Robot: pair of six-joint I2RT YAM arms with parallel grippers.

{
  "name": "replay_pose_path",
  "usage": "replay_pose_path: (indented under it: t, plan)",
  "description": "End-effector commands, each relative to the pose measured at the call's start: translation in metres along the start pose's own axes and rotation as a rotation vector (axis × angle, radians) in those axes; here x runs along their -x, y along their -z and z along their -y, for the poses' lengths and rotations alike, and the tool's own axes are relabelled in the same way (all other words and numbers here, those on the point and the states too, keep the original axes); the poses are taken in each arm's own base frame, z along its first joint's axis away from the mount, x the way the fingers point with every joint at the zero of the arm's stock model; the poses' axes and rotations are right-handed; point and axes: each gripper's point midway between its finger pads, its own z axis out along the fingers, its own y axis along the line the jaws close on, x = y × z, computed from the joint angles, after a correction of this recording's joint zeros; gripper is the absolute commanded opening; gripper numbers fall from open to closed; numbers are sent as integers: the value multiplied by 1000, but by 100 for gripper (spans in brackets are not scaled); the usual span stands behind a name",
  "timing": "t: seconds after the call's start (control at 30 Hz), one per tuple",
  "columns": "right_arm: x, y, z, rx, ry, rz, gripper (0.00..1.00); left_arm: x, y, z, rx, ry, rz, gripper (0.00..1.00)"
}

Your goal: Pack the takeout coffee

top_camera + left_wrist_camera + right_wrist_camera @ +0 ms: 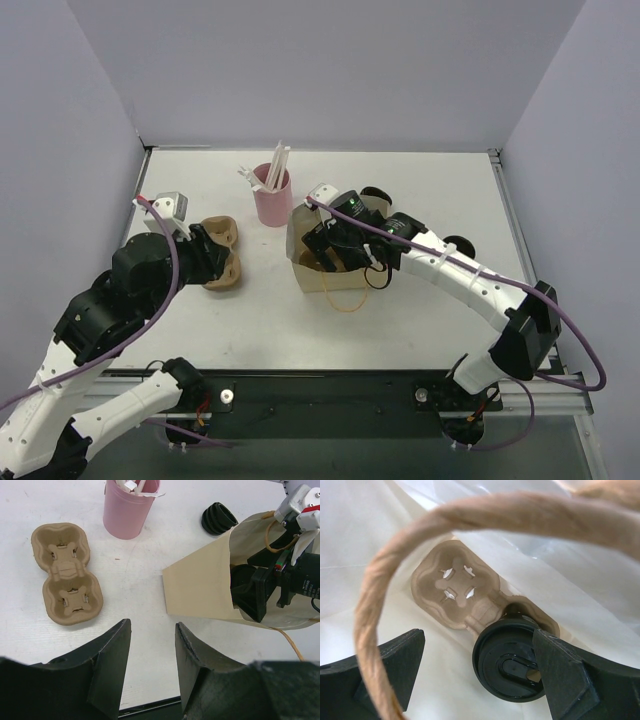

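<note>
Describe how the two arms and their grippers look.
Both the left arm and right arm have white shells, black joints and a purple cable along them. The left gripper and right gripper have black wedge-shaped fingers.

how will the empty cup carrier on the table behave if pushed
The cup carrier looks like moulded pulp, so probably light and fairly stiff. Lying flat on the table, it should slide rather than tip. Its thin rim might crush if pinched hard.

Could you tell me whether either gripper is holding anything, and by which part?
Nothing is held. The left gripper hangs empty over the table; the right gripper is open inside the paper bag, above the lidded cup.
</note>
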Motion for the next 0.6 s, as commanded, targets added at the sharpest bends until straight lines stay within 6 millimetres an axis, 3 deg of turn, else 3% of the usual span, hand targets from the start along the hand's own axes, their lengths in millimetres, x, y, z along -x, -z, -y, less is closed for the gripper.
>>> replay_pose_path:
  t: [0.0, 0.33, 0.57]
  plan:
    - [8, 15, -1, 13, -59, 50, 94, 14, 10, 6, -29, 1, 30, 50]
    - [-6, 10, -1, 12, -112, 18, 92, 14, 13, 7, -42, -7, 27, 50]
    - [9, 22, 1, 18, -152, 48, 92, 15, 14, 6, -39, -20, 27, 51]
